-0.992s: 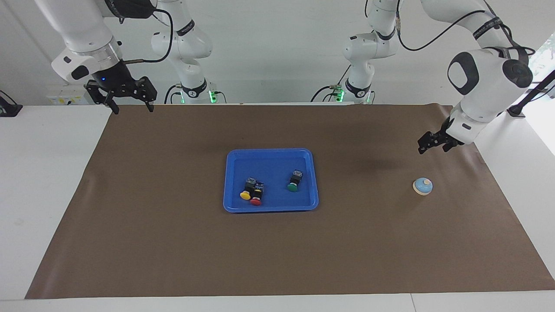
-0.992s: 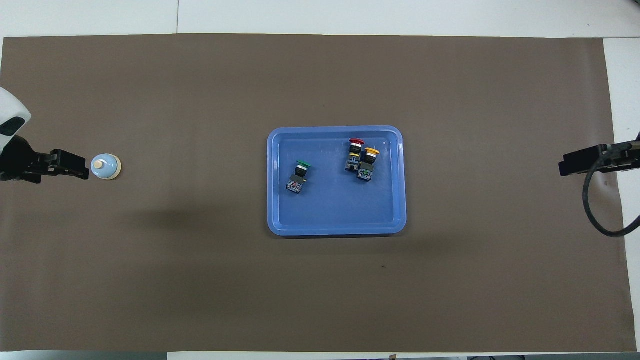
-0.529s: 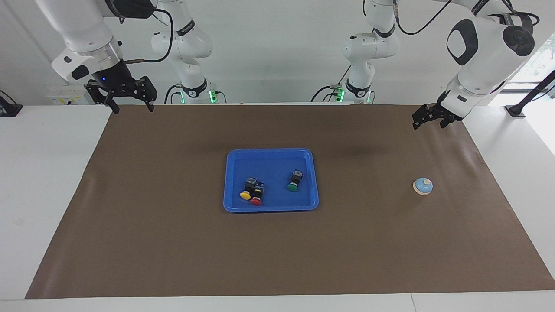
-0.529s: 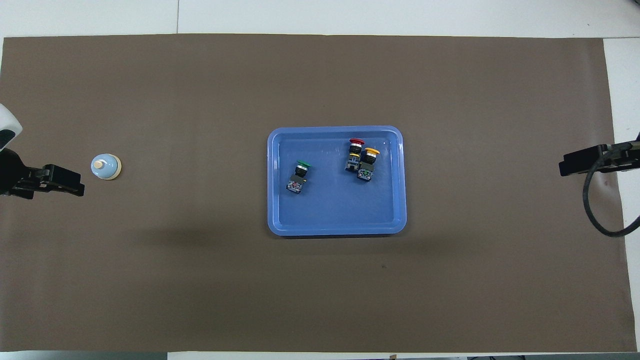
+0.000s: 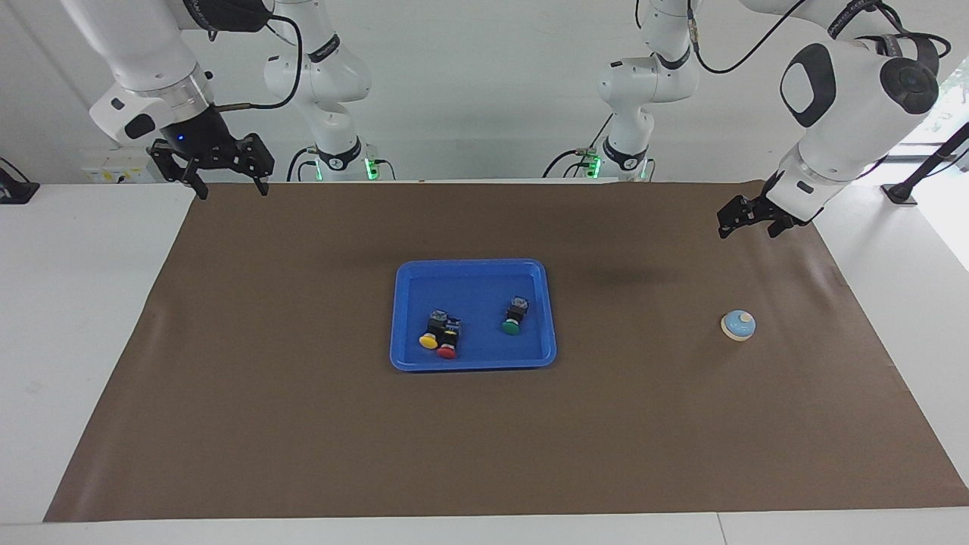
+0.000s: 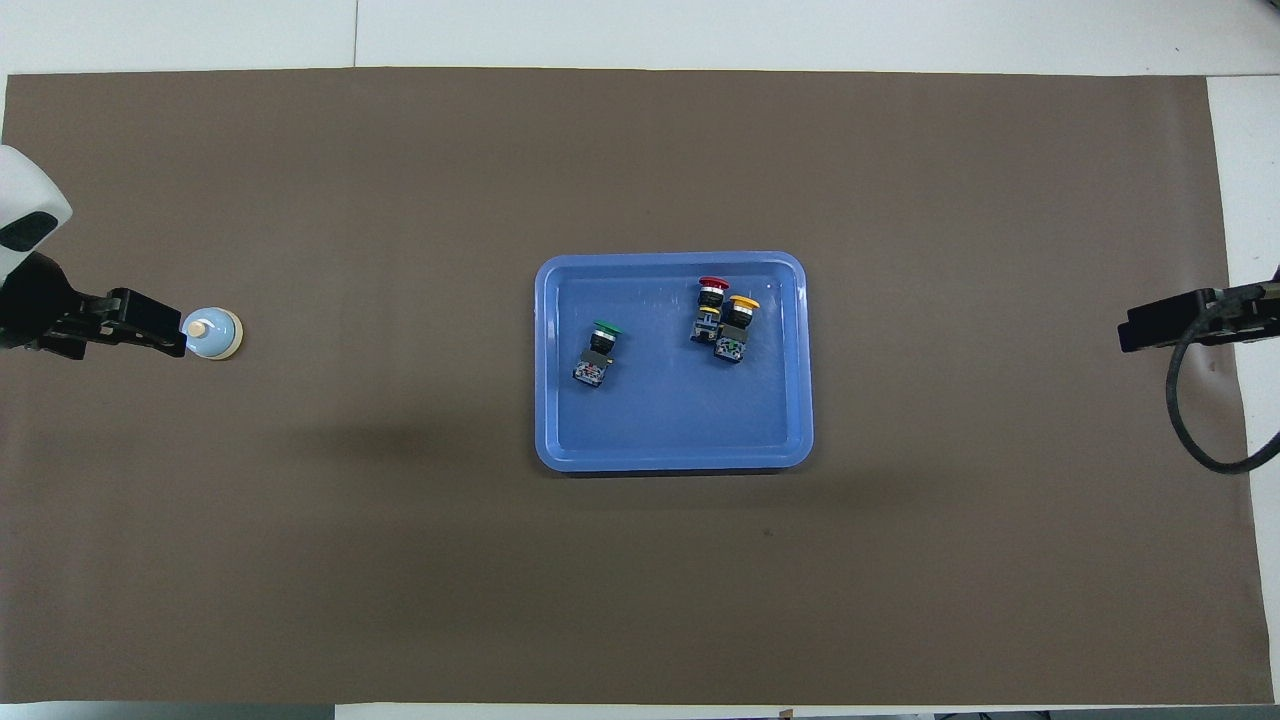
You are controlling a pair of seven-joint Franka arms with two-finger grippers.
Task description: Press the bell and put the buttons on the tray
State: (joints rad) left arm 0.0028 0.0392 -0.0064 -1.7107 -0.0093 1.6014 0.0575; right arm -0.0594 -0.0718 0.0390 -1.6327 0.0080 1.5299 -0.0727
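The blue tray (image 5: 473,271) holds the green button (image 5: 512,325), red button (image 5: 447,350) and yellow button (image 5: 428,341). The left gripper (image 5: 746,221), wide and empty, has risen above the bell (image 5: 738,325), well toward the left arm's end from the tray, so pressing looks unfinished. The right gripper (image 5: 227,182) waits, wide, empty.

One camera sits high across the table, looking back at both arm bases and down over the whole brown mat (image 5: 303,424). The other hangs above the robots' end, aimed steeply down and forward — half a turn from the first. Both take in the mat and the blue tray (image 5: 473,265) (image 6: 672,260) from well back.
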